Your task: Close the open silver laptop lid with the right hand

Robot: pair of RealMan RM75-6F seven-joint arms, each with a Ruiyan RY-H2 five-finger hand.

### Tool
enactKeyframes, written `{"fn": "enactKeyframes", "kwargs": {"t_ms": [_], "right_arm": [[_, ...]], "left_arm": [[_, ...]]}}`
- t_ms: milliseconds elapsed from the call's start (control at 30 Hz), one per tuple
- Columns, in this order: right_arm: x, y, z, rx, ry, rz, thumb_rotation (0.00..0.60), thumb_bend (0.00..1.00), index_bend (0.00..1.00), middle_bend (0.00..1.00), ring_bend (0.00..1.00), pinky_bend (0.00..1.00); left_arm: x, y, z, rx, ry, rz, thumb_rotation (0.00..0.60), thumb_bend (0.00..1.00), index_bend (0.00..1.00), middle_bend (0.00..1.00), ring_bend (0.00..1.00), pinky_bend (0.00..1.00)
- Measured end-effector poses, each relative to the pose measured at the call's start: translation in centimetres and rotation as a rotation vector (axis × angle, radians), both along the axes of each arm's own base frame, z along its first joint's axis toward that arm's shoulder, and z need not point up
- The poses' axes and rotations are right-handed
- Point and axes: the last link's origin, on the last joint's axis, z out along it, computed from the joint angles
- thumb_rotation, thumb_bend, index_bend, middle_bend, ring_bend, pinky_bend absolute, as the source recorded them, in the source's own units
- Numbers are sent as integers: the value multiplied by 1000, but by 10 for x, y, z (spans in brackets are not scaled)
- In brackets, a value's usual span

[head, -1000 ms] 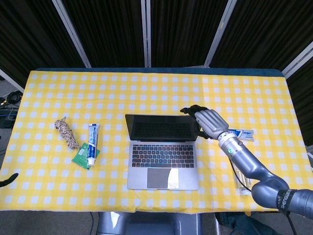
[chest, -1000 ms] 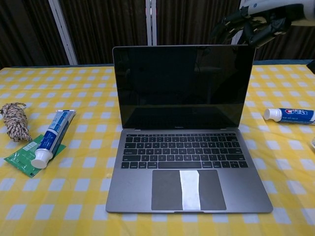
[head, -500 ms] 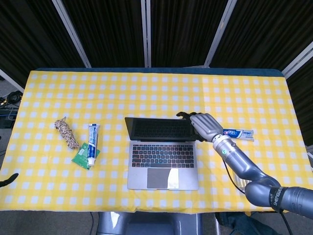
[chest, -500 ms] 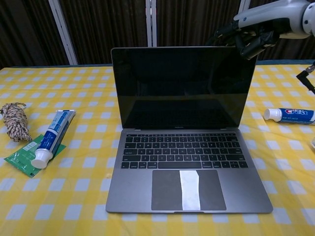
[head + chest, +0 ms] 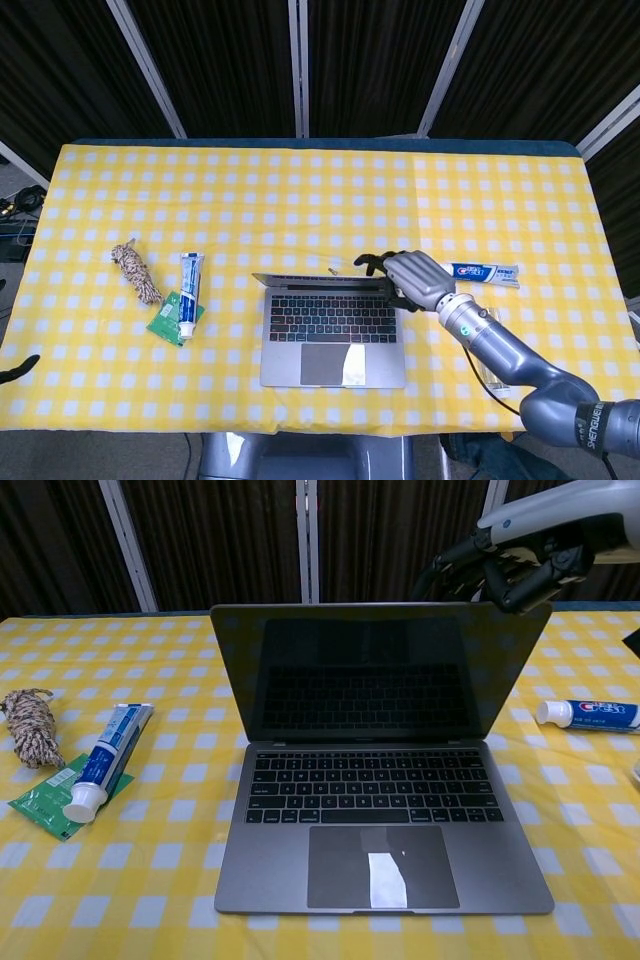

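Observation:
The silver laptop (image 5: 333, 330) (image 5: 375, 810) sits at the table's front centre, its lid (image 5: 375, 670) about upright. From above, the lid (image 5: 318, 279) shows only as a thin edge. My right hand (image 5: 408, 277) (image 5: 520, 565) rests on the lid's upper right corner from behind, dark fingers curled over the top edge. It holds nothing. A white patch of reflected light lies on the trackpad (image 5: 385, 865). Only the tip of my left hand (image 5: 15, 367) shows at the far left edge of the head view, too little to judge its fingers.
A toothpaste tube (image 5: 191, 291) (image 5: 105, 760) lies on a green packet (image 5: 170, 318) left of the laptop, with a coil of rope (image 5: 136, 271) (image 5: 30, 725) further left. A second toothpaste tube (image 5: 485, 272) (image 5: 590, 714) lies right of the laptop, near my right forearm.
My right hand has pushed the lid forward and down. The screen has gone from leaning back to about upright. The left hand has not moved.

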Motion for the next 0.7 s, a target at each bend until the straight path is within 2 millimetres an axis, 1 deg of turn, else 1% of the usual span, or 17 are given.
{"fn": "enactKeyframes", "kwargs": {"t_ms": [233,333,533,700], "right_arm": [[2,23,-4,70,32,62,600,1000,227,324,262,302],[3,35,-8,100,60,111,600,1000,227,322,262,302],[2,62,-18,150,126,234,600,1000,228,298,256,301],[-2,80,-32,134,204,402,600,1000,214,264,231,290]], "left_arm": [[1,-1,-1,-1,1,-3,600,0,0,0,0,0],[1,-1,-1,-3,0,-2,600,0,0,0,0,0],[1,-1,-1,-4,-2,-4,600,0,0,0,0,0],[2,-1,-1,-6,-5,-5,600,0,0,0,0,0]]}}
